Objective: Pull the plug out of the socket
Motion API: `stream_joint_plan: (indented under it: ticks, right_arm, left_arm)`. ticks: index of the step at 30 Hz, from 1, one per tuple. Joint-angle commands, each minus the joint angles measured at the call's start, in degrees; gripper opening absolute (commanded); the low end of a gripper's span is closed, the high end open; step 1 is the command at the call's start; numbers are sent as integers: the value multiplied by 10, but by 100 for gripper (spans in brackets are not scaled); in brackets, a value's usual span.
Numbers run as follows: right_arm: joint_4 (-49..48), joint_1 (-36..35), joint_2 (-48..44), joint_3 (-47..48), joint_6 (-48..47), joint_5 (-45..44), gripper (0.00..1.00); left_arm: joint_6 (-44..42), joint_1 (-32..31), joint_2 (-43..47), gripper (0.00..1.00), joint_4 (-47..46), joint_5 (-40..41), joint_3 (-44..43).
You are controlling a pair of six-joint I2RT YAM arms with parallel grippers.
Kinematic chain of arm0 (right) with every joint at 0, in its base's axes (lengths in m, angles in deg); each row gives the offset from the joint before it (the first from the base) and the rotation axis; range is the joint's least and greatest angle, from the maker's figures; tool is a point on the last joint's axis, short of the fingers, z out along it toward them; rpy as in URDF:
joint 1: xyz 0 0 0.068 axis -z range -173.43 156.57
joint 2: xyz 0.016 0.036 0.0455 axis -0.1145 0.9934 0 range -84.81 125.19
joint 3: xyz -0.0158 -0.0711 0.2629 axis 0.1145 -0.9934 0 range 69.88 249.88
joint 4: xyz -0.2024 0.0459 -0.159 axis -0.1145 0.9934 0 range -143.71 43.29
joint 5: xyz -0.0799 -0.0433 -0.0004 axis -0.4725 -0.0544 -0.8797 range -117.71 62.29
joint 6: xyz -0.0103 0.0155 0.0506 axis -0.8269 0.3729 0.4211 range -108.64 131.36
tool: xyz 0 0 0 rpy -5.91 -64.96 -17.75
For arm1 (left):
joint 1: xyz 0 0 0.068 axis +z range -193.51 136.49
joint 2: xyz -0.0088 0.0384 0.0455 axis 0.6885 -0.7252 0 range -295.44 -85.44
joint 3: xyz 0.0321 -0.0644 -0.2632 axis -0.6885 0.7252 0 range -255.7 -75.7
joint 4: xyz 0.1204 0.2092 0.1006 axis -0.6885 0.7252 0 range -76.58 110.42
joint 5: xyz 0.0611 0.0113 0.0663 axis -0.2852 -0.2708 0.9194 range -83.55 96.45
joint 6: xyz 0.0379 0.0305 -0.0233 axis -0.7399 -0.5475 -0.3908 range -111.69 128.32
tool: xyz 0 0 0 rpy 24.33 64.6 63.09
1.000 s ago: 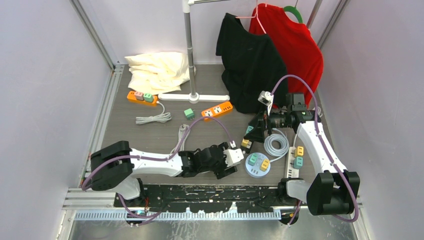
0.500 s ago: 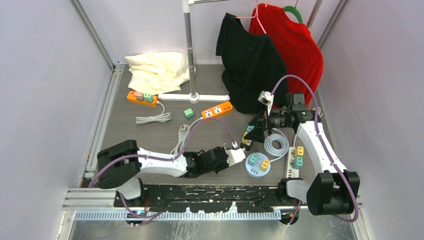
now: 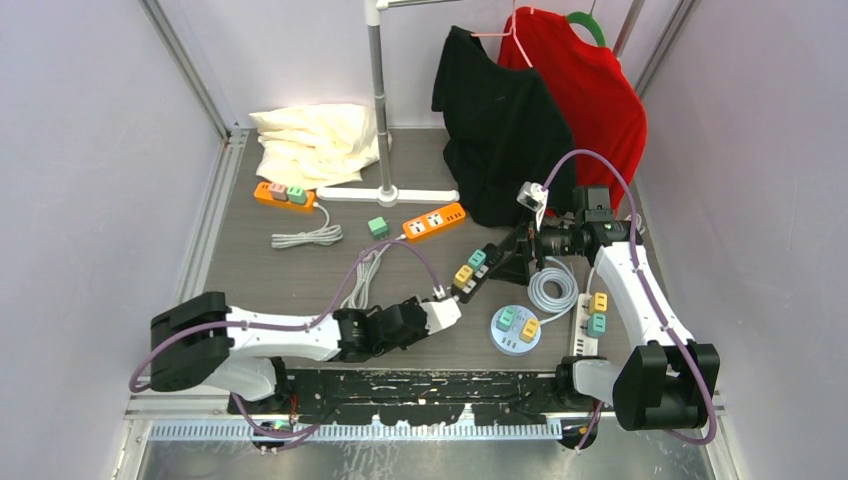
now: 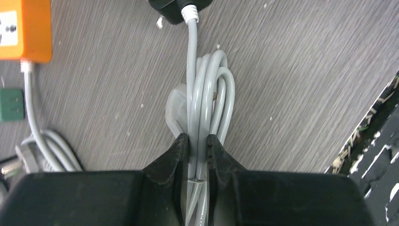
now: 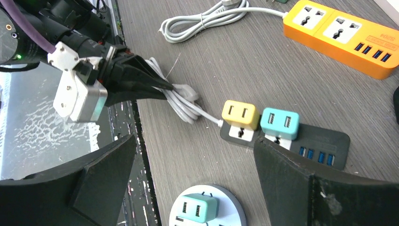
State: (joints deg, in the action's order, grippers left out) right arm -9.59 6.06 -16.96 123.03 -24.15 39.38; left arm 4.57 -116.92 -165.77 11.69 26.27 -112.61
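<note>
Since a second ago, left tool (image 4: 197, 141) has shut on the grey cord (image 4: 207, 89) bundle and drawn back left, dragging the strip (image 5: 324, 141) left. We see the right tool (image 5: 195, 141) spread wide above the strip, holding nothing. Yellow plug (image 5: 240, 114) and teal plug (image 5: 280, 123) sit side by side, seated in the strip on the desk (image 3: 300, 270).

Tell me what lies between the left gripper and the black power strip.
Only the bundled grey cable that the left gripper clamps; right wrist view shows it.
</note>
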Motion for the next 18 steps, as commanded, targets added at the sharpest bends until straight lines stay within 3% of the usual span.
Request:
stream_joint_plan:
  ticks: [1,8,13,18]
  right_arm:
    - [-2,3,-11,22,-9,4,100]
    - [-2,4,-10,22,-10,1,100]
    - [-2,4,-8,22,-11,1,100]
    - [-2,5,-8,22,-11,0,100]
  left_arm:
    - [49,1,64,0,32,50,14]
    - [128,1,114,4,95,76,32]
    - [165,1,149,27,121,113,42]
    - [182,2,205,59,127,117,44]
